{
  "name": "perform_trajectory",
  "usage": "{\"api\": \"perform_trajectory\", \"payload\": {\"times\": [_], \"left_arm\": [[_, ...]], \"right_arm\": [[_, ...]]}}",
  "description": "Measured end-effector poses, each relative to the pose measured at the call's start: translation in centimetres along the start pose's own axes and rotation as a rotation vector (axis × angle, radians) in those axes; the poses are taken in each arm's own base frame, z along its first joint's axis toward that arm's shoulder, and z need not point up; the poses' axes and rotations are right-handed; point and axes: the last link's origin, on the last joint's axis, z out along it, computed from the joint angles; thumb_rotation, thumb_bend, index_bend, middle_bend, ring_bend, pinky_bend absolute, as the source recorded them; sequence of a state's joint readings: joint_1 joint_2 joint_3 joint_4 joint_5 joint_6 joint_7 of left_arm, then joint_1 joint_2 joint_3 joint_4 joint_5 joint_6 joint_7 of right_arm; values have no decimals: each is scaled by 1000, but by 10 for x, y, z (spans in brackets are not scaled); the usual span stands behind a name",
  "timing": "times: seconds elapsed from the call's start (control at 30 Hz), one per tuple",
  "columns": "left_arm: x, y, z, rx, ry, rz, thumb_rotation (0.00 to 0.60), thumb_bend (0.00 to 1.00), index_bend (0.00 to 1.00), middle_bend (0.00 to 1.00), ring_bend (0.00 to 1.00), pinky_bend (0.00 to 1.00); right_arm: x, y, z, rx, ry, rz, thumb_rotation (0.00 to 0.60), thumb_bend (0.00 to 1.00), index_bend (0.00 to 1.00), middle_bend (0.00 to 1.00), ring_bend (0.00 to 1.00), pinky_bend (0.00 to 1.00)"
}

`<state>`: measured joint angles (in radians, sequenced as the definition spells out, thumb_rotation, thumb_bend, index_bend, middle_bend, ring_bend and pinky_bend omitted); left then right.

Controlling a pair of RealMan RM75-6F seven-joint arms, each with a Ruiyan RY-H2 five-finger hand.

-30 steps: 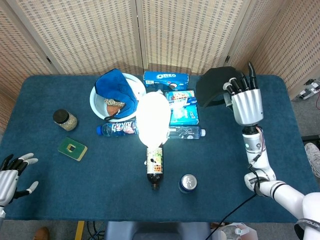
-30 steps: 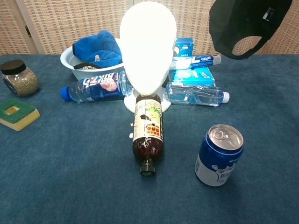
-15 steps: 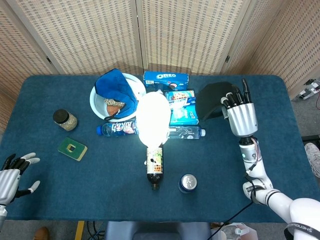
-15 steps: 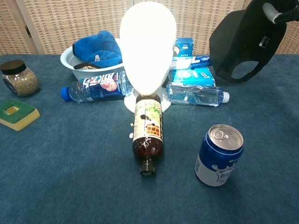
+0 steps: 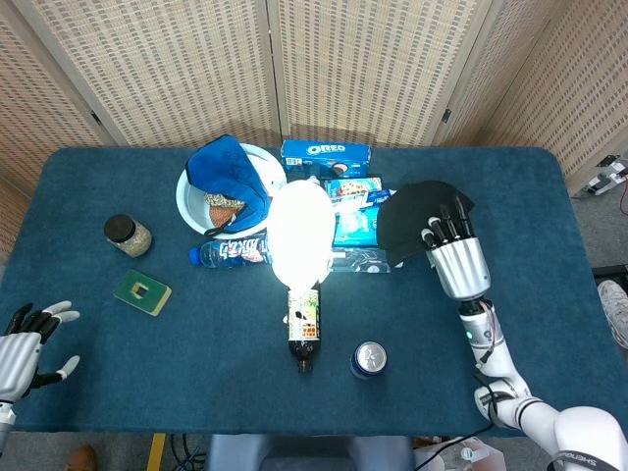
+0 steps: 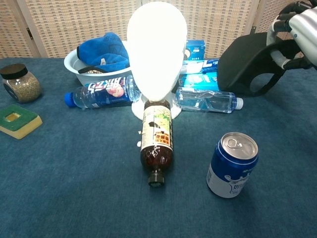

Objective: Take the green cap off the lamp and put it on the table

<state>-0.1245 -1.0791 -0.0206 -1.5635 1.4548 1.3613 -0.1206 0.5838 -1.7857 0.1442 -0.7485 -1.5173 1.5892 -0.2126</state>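
The cap [image 5: 410, 218] looks very dark, almost black, and my right hand [image 5: 455, 261] grips it by its right edge, to the right of the lamp [image 5: 301, 235]. In the chest view the cap [image 6: 246, 65] hangs low beside the clear water bottle [image 6: 208, 100], its lower edge at or just above the blue cloth; I cannot tell whether it touches. My right hand [image 6: 297, 30] shows at the top right there. The lamp [image 6: 157, 49] glows white and is bare. My left hand [image 5: 25, 339] hovers open at the table's front left corner.
A brown bottle [image 6: 157, 144] lies in front of the lamp, with a blue can [image 6: 232, 164] to its right. Behind are a blue-labelled bottle [image 6: 101, 92], a white bowl [image 5: 194, 206] with a blue cloth, an Oreo box [image 5: 325, 154], a jar [image 5: 127, 234] and a green sponge [image 5: 142, 291].
My right hand has brought the cap down and toward the lamp, from high above the table's back right to low beside the clear bottle. The left hand stays put.
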Motion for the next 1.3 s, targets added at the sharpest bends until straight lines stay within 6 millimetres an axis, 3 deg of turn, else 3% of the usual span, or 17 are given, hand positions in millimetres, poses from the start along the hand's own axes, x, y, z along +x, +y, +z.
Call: {"api": "perform_trajectory", "payload": {"times": [0.13, 0.37, 0.47, 0.77, 1.3], "left_arm": [[1, -1, 0, 0, 1, 5, 600, 228, 261, 168, 162, 0], [-1, -1, 0, 2, 0, 15, 600, 228, 261, 168, 162, 0], [0, -1, 0, 1, 3, 13, 600, 228, 261, 168, 161, 0], [2, -2, -2, 4, -3, 14, 600, 228, 261, 168, 162, 0], [2, 2, -4, -15, -5, 13, 600, 228, 261, 168, 161, 0]], "right_arm": [[3, -3, -9, -4, -30, 10, 600, 409, 502, 310, 116, 0], [13, -4, -22, -32, -85, 19, 600, 86, 306, 243, 69, 0], [15, -3, -27, -42, -118, 19, 600, 9, 245, 216, 53, 0], [17, -5, -34, -46, -205, 37, 600, 0, 52, 110, 0, 0], [23, -9, -66, 24, -316, 81, 600, 0, 0, 0, 0, 0]]}}
